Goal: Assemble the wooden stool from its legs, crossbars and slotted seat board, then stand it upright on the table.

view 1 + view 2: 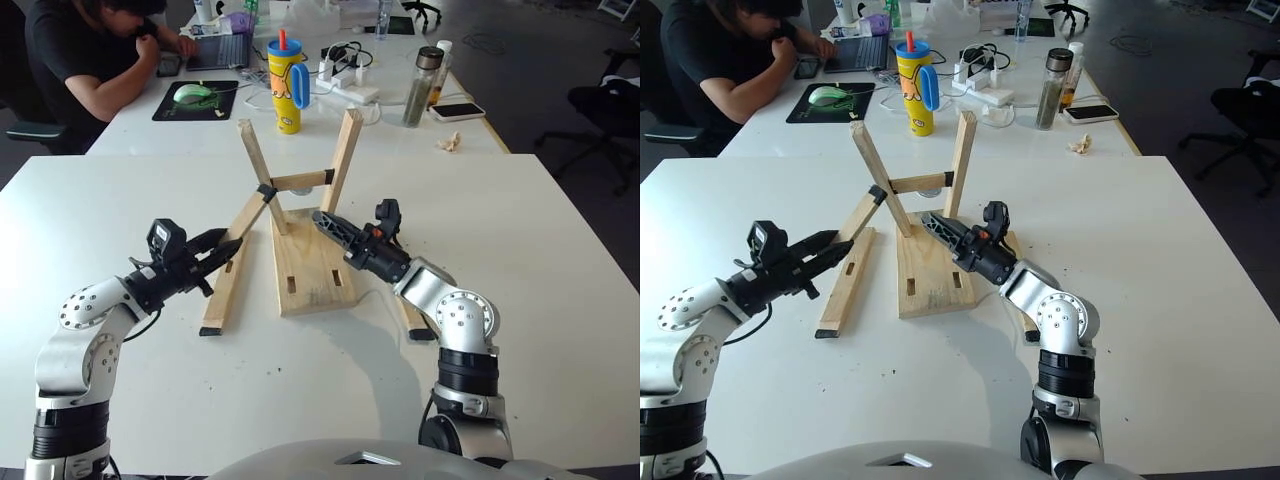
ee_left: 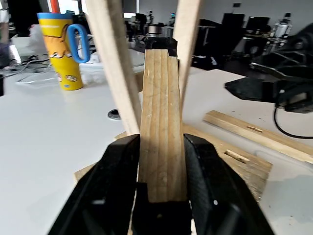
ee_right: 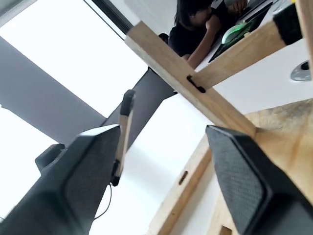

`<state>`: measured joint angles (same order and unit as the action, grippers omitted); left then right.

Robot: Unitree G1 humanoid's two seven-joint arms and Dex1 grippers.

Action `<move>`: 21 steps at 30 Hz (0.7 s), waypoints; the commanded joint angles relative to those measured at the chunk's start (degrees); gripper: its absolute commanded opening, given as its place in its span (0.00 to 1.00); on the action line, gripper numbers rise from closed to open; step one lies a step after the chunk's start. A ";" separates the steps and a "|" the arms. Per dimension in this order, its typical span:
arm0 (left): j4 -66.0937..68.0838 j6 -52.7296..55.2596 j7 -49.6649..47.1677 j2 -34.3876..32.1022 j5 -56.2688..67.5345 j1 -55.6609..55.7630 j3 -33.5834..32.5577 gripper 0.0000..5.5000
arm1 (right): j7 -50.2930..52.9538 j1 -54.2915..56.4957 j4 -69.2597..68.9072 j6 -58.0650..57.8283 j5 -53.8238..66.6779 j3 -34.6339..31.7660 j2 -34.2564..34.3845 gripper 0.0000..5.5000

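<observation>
Head camera: the seat board (image 1: 310,285) lies flat on the table (image 1: 560,260), its long axis running away from the robot. Two upright legs (image 1: 346,150) splay from its far end, joined by a crossbar (image 1: 300,181).
Left wrist: the left gripper (image 2: 160,147) pinches a loose crossbar (image 2: 161,98), which is held in the air, not joined to the upright legs.
Right wrist: the right gripper (image 3: 164,132) hangs over the board, fingers (image 3: 244,181) spread wide, pointing at the upright legs.
</observation>
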<state>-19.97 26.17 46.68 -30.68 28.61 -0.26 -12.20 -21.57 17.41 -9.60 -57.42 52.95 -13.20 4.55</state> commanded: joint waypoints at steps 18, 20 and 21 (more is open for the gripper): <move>-6.68 -5.29 -8.62 5.22 -6.09 1.35 13.16 0.25 | 19.39 4.31 2.48 1.78 21.81 -1.11 3.30 0.52; -6.87 -5.12 -9.13 5.33 -6.22 1.45 13.73 0.25 | 19.33 4.20 2.32 2.46 21.36 -0.41 2.94 0.47; -6.86 -5.15 -9.34 5.33 -6.28 1.42 13.91 0.25 | 19.39 4.17 2.27 2.85 21.15 -0.21 2.85 0.44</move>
<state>-25.93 20.62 37.94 -25.36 22.85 0.91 1.17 -2.51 21.06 -6.59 -55.40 74.63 -14.21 7.78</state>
